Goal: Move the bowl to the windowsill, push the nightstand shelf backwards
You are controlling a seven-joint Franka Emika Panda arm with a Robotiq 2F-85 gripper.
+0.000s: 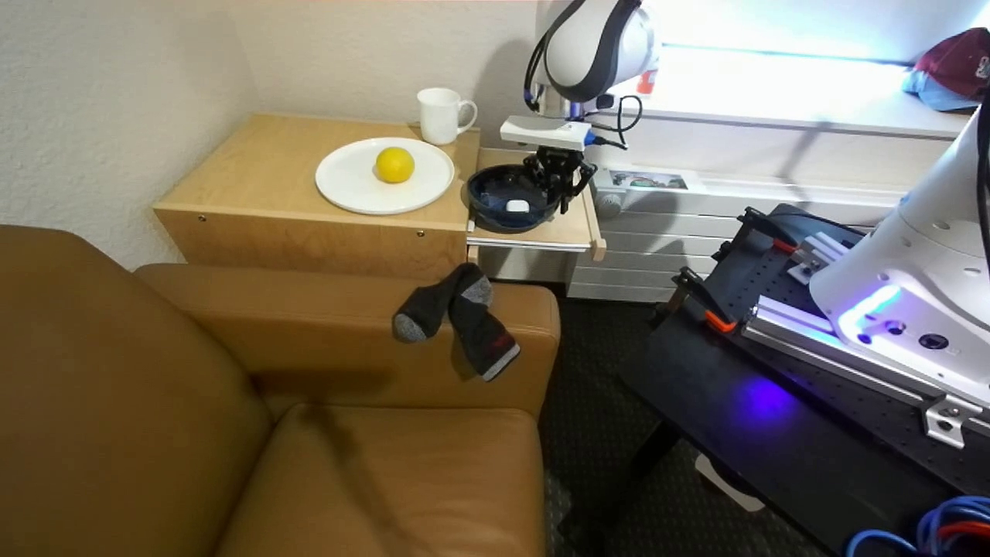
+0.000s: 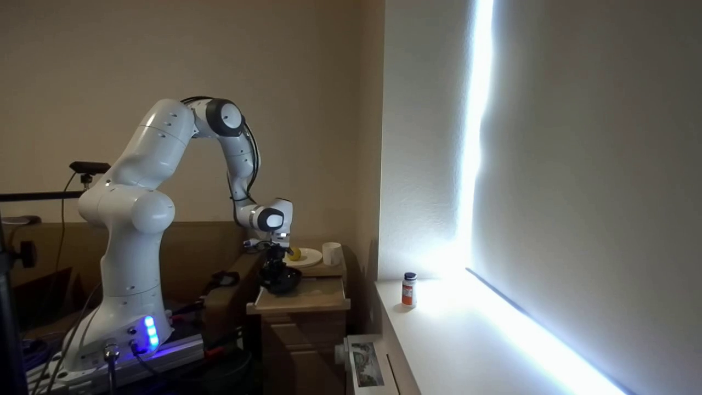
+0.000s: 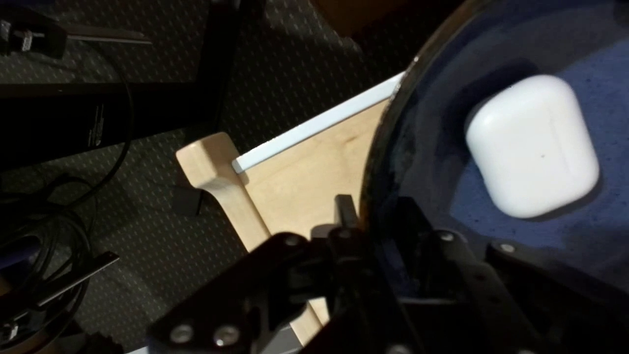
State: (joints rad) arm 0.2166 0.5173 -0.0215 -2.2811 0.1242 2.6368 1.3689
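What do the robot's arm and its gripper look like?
The arm is white and rounded, with dark trim, black cables along its outside and blue lights on its base. The gripper is black, angular and jointed, with silvery screws.

In an exterior view the light-wood table (image 1: pixel 247 166) spreads to the left of the claw (image 1: pixel 555 199), a white plate (image 1: pixel 346 182) lying on its top and, up and left of the claw, a white mug (image 1: pixel 438 116) standing upright. The table's pull-out shelf (image 1: pixel 571 227) juts beneath the claw, edged in white; the bowl (image 1: pixel 492 190) is over it, right at the claw, its contact with the wood hidden.
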